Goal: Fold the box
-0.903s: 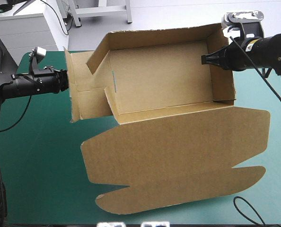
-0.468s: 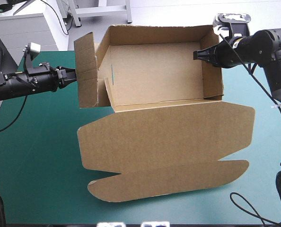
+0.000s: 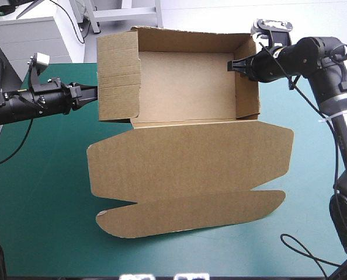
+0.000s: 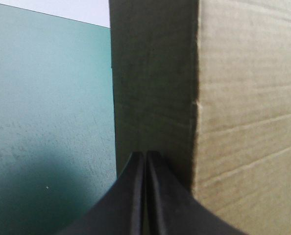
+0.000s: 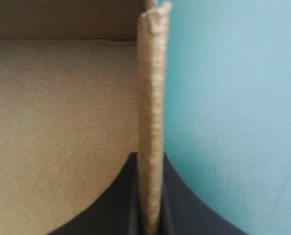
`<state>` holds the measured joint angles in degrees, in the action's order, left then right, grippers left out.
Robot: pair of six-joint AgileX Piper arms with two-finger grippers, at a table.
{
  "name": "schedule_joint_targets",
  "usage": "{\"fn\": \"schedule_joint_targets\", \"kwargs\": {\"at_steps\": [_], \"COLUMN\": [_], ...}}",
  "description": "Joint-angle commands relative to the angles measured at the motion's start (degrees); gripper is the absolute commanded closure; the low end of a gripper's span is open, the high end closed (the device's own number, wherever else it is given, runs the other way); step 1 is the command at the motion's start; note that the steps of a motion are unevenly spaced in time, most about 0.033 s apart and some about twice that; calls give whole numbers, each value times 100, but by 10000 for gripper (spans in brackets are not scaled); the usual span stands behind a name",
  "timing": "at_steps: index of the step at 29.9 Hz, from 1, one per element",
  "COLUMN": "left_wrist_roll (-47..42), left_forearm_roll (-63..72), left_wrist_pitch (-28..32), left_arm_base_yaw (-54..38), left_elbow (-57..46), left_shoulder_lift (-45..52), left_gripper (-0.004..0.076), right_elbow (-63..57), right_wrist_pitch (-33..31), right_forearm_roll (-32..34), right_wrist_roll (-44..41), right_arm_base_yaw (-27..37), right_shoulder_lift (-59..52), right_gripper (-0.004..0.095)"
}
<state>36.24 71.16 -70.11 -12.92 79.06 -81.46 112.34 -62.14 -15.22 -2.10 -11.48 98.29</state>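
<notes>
The brown box (image 3: pixel 185 87) stands as an open tray at the far middle of the table. Its lid (image 3: pixel 191 157) lies flat toward the near edge and ends in a long curved flap (image 3: pixel 191 213). The left wall panel (image 3: pixel 118 76) stands upright. My left gripper (image 3: pixel 95 93) is shut, its tip against that panel's outer face. The left wrist view shows the left gripper (image 4: pixel 145 155) pointed at the brown board (image 4: pixel 243 122). My right gripper (image 3: pixel 235 65) is shut on the right wall (image 3: pixel 247 81). In the right wrist view the wall's edge (image 5: pixel 151 73) runs between the black fingers (image 5: pixel 116 200).
The teal-green cover (image 3: pixel 39 175) shows to the left of the lid and to the right of the box (image 3: pixel 313 175). A white cabinet (image 3: pixel 33 32) stands beyond the table's far left corner.
The left wall panel has swung from leaning outward to standing upright. The whole box and lid have shifted left, and my right gripper moved left with the right wall.
</notes>
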Motion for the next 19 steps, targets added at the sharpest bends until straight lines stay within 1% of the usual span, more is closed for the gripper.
{"fn": "schedule_joint_targets", "kwargs": {"at_steps": [1, 7, 10, 13, 17, 19], "left_wrist_roll": [10, 42, 52, 52, 52, 52], "left_forearm_roll": [432, 432, 432, 432, 432, 432], "left_wrist_pitch": [-385, -385, -385, -385, -385, -385], "left_arm_base_yaw": [8, 8, 8, 8, 8, 8], "left_elbow": [141, 141, 141, 141, 141, 141], "left_shoulder_lift": [206, 206, 206, 206, 206, 206], "left_gripper": [731, 730, 706, 616, 440, 378], "right_elbow": [166, 166, 166, 166, 166, 166], "right_wrist_pitch": [522, 661, 795, 951, 1054, 1043], "right_forearm_roll": [-387, -579, -579, -418, -360, -321], "right_wrist_roll": [27, 75, 144, 210, 210, 177], "right_arm_base_yaw": [6, -42, -207, -429, -506, -506], "right_shoulder_lift": [-164, -28, 53, 114, 203, 215], "right_gripper": [921, 921, 921, 921, 921, 921]}}
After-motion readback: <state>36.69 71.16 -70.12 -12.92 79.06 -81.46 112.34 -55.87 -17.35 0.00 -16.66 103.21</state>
